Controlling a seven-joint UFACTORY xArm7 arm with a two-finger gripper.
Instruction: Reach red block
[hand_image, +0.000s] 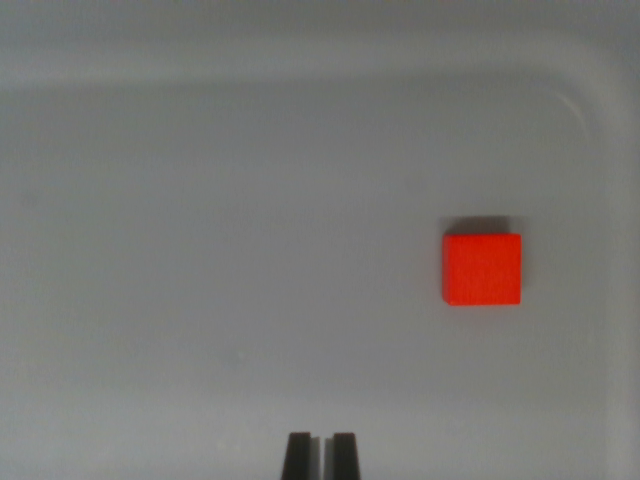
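Pale grey tray (200, 200), raised rim curving at the wrist view's upper right. Red block (482, 268) lies flat, right of centre. Gripper (321, 455) at bottom edge, fingertips nearly together, holding nothing.

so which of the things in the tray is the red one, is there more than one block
Only one block shows: the red block, lying on the grey tray toward the wrist view's right, apart from the gripper at the bottom edge.
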